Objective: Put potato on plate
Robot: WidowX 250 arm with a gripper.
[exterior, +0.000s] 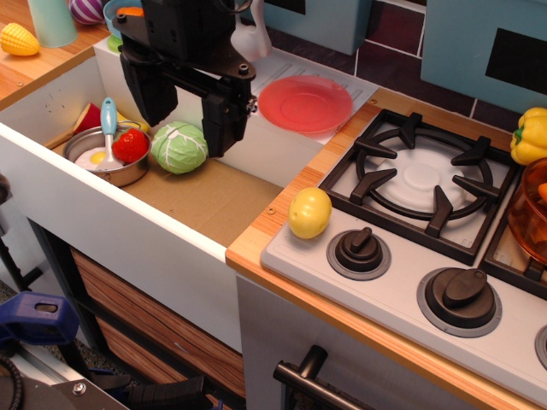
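Note:
The potato [309,213] is a small smooth yellow egg shape standing on the wooden counter edge at the front left corner of the stove, beside a black knob [358,251]. The plate [305,103] is a flat round red-pink disc lying on the white drainboard behind the sink, empty. My black gripper [188,115] hangs over the sink, to the left of the plate and well back-left of the potato. Its two fingers point down and stand wide apart with nothing between them.
The sink [214,201] holds a green cabbage [179,147] and a metal pot [114,158] with a strawberry, fried egg and blue spatula. A gas burner [421,181] sits right of the potato. A yellow bell pepper [530,135] and orange pot stand at the right edge. Corn [19,39] lies far left.

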